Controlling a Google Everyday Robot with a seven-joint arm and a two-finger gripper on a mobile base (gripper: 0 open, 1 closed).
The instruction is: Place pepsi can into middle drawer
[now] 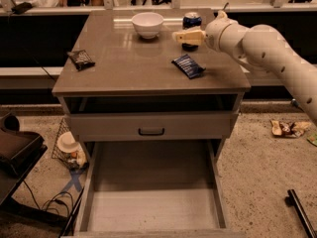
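Observation:
The pepsi can [191, 20], dark blue with a silver top, stands at the back right of the cabinet top [129, 68], right of a white bowl [147, 24]. My gripper [187, 36] is at the end of the white arm coming in from the right. It hovers just in front of the can's lower part and hides some of it. The middle drawer [153, 202] is pulled far out at the bottom of the view, and its pale floor is bare.
A flat blue snack packet [188, 66] lies in front of the gripper. A dark packet [80, 58] lies at the top's left edge. A closed grey drawer front with a black handle [151, 131] sits above the open drawer. Clutter lies on the floor at both sides.

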